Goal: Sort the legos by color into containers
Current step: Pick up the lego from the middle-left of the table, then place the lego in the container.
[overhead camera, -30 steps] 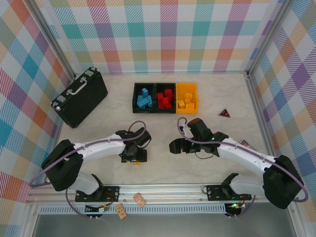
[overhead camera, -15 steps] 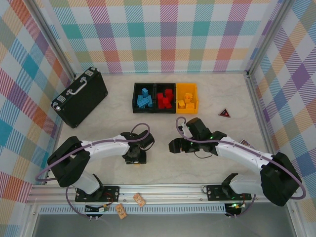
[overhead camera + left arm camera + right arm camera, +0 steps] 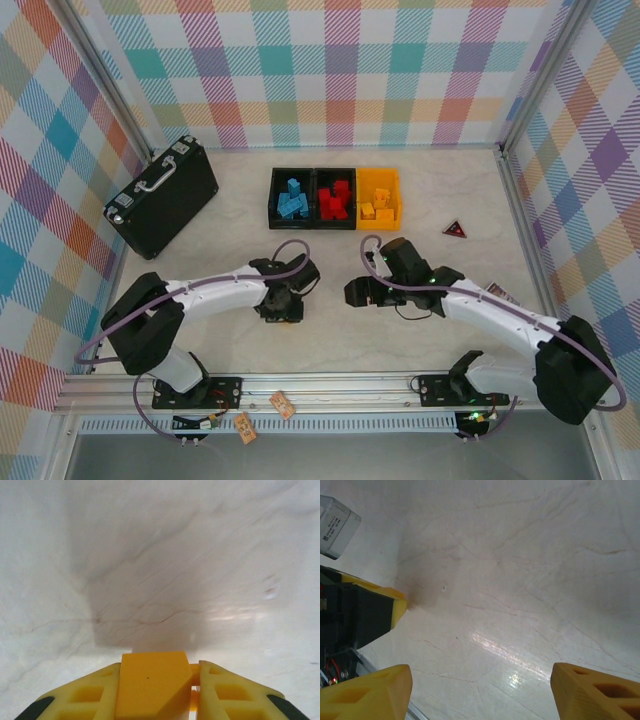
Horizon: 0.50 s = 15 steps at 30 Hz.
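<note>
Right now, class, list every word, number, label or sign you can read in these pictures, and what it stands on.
Nothing reads clearly.
Grey box: printed label, too small to read.
Orange tags: markings too small to read.
Yellow lego in the left gripper: no lettering.
Dark triangle: red centre, no text.

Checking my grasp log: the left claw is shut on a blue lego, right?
Not quite: the lego in the left claw is yellow-orange, not blue. The left wrist view shows the claw shut on it.
</note>
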Available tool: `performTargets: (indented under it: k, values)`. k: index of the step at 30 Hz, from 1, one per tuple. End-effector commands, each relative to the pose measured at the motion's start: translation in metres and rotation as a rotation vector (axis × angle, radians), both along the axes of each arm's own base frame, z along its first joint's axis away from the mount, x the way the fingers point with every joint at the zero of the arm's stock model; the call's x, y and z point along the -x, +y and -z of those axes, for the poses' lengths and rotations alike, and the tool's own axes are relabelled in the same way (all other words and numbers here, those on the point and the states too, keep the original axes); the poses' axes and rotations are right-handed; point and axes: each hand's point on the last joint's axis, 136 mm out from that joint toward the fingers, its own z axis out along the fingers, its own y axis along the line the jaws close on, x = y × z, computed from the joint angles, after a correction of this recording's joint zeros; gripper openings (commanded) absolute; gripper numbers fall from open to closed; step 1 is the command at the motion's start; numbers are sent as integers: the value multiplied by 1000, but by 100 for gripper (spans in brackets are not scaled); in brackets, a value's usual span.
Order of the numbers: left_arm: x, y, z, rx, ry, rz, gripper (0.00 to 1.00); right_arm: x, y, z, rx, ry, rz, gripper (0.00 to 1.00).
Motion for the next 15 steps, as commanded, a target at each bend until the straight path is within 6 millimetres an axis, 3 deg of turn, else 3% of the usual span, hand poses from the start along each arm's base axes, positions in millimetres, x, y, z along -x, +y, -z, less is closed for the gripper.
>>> performTargets:
  k: [1, 15]
  values:
    - [-20, -19, -21, -2, -62, 66, 20, -7, -12, -12, 5, -44, 74, 74]
    - [-119, -126, -78, 131, -232, 190, 20, -49, -95, -28, 53, -61, 433, 74]
